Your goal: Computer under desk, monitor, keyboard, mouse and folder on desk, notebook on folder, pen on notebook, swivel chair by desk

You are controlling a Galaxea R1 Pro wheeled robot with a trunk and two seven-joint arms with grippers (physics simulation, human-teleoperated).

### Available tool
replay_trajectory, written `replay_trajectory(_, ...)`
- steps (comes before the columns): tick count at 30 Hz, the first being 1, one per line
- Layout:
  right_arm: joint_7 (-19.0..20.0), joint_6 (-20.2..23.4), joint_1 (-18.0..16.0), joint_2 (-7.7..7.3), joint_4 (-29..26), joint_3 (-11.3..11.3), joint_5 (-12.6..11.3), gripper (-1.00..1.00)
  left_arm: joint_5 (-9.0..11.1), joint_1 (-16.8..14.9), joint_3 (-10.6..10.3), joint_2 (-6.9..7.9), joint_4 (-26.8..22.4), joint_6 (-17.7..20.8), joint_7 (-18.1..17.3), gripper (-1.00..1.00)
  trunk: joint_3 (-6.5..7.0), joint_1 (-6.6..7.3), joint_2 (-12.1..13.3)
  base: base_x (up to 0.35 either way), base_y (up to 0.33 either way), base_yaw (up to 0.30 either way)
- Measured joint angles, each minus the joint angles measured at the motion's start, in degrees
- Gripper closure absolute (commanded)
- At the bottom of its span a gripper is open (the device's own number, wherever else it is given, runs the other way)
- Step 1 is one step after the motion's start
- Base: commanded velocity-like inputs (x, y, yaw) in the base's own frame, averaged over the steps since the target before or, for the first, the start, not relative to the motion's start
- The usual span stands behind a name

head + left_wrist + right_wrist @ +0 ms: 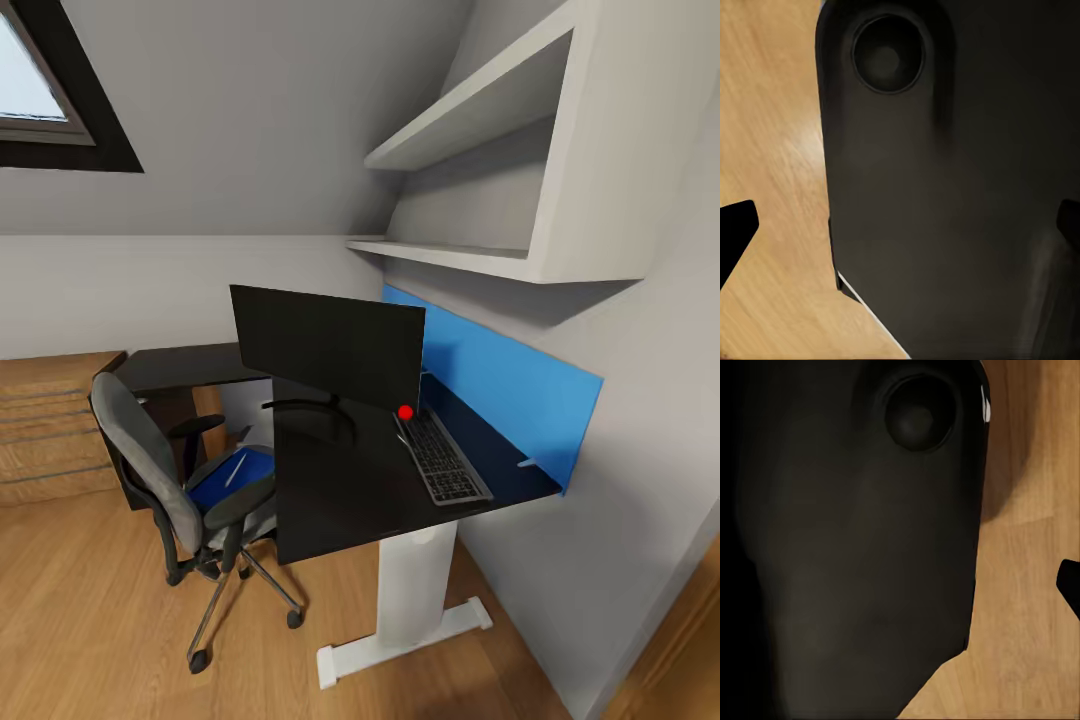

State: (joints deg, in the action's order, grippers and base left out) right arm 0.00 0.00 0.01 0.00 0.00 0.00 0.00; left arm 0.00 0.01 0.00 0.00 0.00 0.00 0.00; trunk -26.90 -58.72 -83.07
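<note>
Both grippers hang low beside the robot's dark body: the left gripper (900, 225) shows a black fingertip at each side edge of its wrist view, set wide apart with nothing between them but the robot's own dark moulded shell (945, 187); of the right gripper, one black fingertip (1069, 585) juts in at the right edge, and whether it is open cannot be told. Honey-coloured plank floor (772, 150) lies beneath.

At centre frame in the head view stands the long black-topped desk (340, 500) on its white pedestal leg, bright blue back panel behind. On it, the wide matte-black flat monitor (330, 345) on a ring base, and to its right the slim dark-keyed keyboard (443, 463) with silvery rim — a small red ball (405, 412) sits at its far end.

Lower left, the grey upholstered swivel chair (175, 470), chrome-legged, carries a flat blue folder (230, 478) with a thin white pen (236, 468) across it.

Judged from this, the robot is on approach — next comes closing on the chair to lift the folder.
</note>
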Motion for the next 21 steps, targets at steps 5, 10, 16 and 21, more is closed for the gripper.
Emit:
replay_trajectory(5,-0.2,1.2,-1.0,1.60,0.8,-0.5,-0.5,-1.00,-0.5,-0.1,0.1,-1.60,-1.0,0.5,0.1,-1.00,0.92,1.08,2.0,0.000,0.000,0.000)
replay_trajectory(10,-0.2,1.1,-1.2,2.40,0.8,-0.5,-0.6,-1.00,-0.3,-0.1,0.1,-2.62,-1.2,0.5,0.1,-1.00,1.82,2.18,4.0,0.000,0.000,0.000)
replay_trajectory(16,-0.2,1.0,-1.3,2.56,0.8,-0.4,-0.5,-1.00,-0.3,-0.1,0.0,-2.71,-1.3,0.5,0.1,-1.00,2.90,3.50,6.4,0.000,0.000,0.000)
replay_trajectory(21,-0.2,0.9,-1.3,2.62,0.8,-0.4,-0.4,-1.00,-0.3,-0.1,0.0,-2.72,-1.3,0.5,0.1,-1.00,3.79,4.60,8.4,0.000,0.000,0.000)
